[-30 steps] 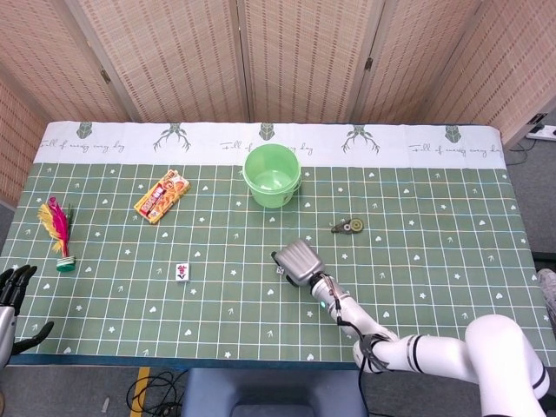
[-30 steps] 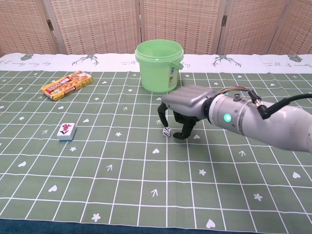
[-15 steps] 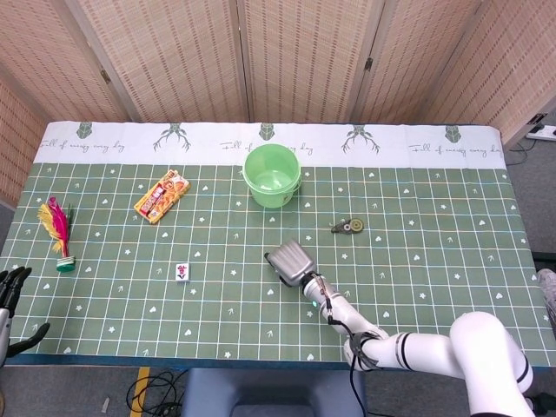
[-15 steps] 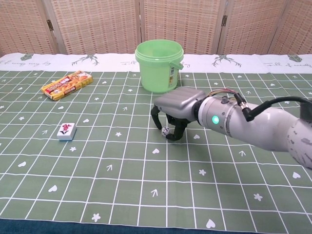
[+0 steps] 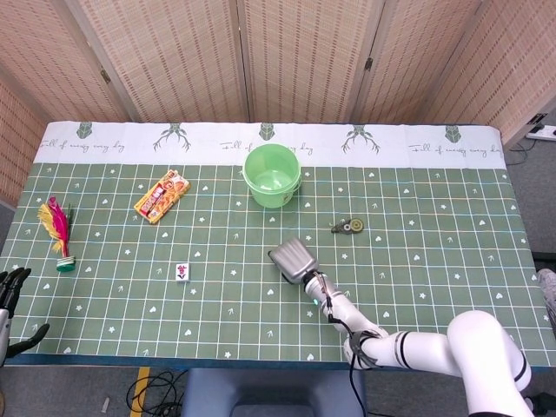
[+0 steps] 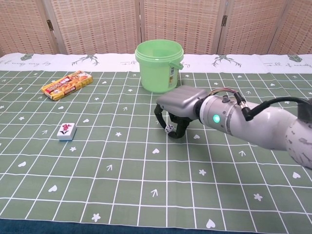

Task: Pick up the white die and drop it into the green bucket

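Observation:
The white die [image 6: 169, 129] sits low over the green checked cloth, pinched between the dark fingertips of my right hand [image 6: 183, 102], whose grey back arches over it. In the head view that right hand [image 5: 294, 260] covers the die completely. The green bucket [image 6: 159, 66] stands upright and open a short way behind the hand, near the white cloth border; from above, the bucket [image 5: 272, 175] looks empty. My left hand [image 5: 9, 300] hangs at the table's near left corner, fingers apart and holding nothing.
A yellow-red snack pack [image 6: 67, 85] lies at the back left and a mahjong tile [image 6: 67, 130] left of the hand. A pink feathered shuttlecock [image 5: 57, 230] stands at the far left. A small dark tape dispenser [image 5: 350, 227] lies right of the bucket.
My right hand shifted left over the die, then its fingers drew in around it. The die has moved slightly right and up between the fingertips. The left hand stayed put.

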Controlling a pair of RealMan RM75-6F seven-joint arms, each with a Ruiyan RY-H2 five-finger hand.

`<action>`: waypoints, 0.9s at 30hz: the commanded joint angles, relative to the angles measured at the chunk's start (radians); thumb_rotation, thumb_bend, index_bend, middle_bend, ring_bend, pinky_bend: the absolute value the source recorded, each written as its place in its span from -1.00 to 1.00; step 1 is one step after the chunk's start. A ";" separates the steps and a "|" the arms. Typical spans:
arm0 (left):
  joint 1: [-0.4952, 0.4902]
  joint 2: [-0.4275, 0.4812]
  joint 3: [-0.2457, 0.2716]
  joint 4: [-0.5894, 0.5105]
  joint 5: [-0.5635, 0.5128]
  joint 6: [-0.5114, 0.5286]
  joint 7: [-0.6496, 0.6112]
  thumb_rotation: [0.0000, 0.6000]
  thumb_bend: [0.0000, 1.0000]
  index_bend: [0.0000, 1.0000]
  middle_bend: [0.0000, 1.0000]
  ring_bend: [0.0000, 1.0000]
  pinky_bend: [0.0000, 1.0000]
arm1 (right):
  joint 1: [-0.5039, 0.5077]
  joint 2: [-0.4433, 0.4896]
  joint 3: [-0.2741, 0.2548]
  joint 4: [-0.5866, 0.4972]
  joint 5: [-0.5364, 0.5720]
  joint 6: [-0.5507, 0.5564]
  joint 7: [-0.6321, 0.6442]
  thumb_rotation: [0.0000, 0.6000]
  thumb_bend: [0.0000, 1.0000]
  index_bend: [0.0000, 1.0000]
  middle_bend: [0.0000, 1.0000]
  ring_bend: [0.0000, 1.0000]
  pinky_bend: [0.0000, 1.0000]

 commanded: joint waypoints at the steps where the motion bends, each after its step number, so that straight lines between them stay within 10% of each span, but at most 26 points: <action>1: 0.000 0.000 -0.001 0.000 -0.001 0.000 0.000 1.00 -0.55 -0.82 -0.77 -0.82 -0.68 | -0.006 0.012 -0.001 -0.013 -0.008 0.010 0.010 1.00 -0.36 0.25 0.94 1.00 1.00; 13: -0.001 0.001 0.000 -0.009 0.011 0.002 0.004 1.00 -0.55 -0.82 -0.77 -0.82 -0.68 | -0.078 0.178 -0.006 -0.193 -0.087 0.099 0.100 1.00 -0.37 0.31 0.94 1.00 1.00; 18: -0.007 0.007 -0.002 -0.026 0.024 0.005 0.016 1.00 -0.55 -0.82 -0.77 -0.82 -0.68 | -0.164 0.259 0.033 -0.305 -0.347 0.305 0.318 1.00 -0.38 0.28 0.93 1.00 1.00; 23: -0.013 0.006 -0.003 -0.041 0.030 0.002 0.031 1.00 -0.55 -0.82 -0.77 -0.82 -0.68 | -0.232 0.276 0.039 -0.300 -0.524 0.465 0.525 1.00 -0.41 -0.80 0.90 1.00 1.00; 27: -0.019 0.004 -0.001 -0.054 0.038 -0.005 0.047 1.00 -0.55 -0.82 -0.77 -0.82 -0.68 | -0.254 0.308 0.026 -0.306 -0.536 0.462 0.530 1.00 -0.41 -1.00 0.88 1.00 1.00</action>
